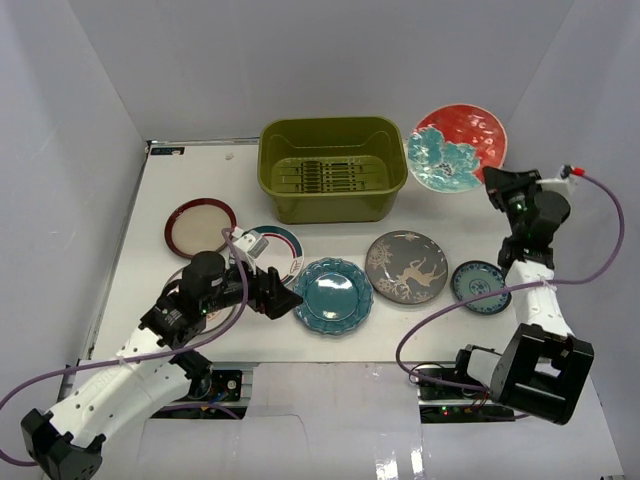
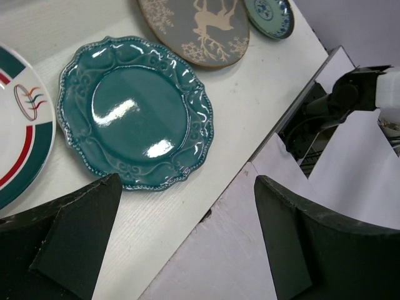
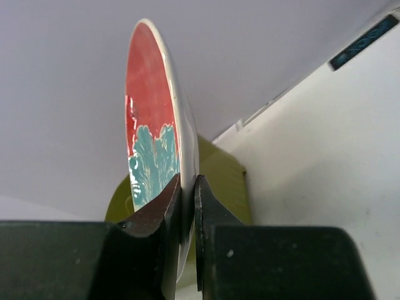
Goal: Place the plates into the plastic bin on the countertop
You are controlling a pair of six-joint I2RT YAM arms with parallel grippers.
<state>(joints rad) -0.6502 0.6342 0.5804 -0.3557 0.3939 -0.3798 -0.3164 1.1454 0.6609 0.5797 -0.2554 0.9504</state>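
My right gripper (image 1: 497, 181) (image 3: 187, 187) is shut on the rim of the red-and-teal plate (image 1: 460, 147) (image 3: 153, 112), which hangs tilted in the air to the right of the olive-green plastic bin (image 1: 330, 128) (image 3: 228, 181). The bin holds no plates. My left gripper (image 1: 290, 301) (image 2: 187, 181) is open and holds nothing, just left of the scalloped teal plate (image 1: 333, 295) (image 2: 134, 112). Flat on the countertop (image 1: 440, 215) lie the grey plate (image 1: 406, 266) (image 2: 200, 31), the small light-blue plate (image 1: 480, 286) (image 2: 269, 11), the maroon-rimmed cream plate (image 1: 200, 226) and the teal-rimmed white plate (image 1: 272, 250) (image 2: 19, 125).
White walls close in the counter at the back and both sides. The left gripper hangs over the counter. A purple cable (image 1: 420, 330) loops across the front near the right arm's base (image 1: 535, 375).
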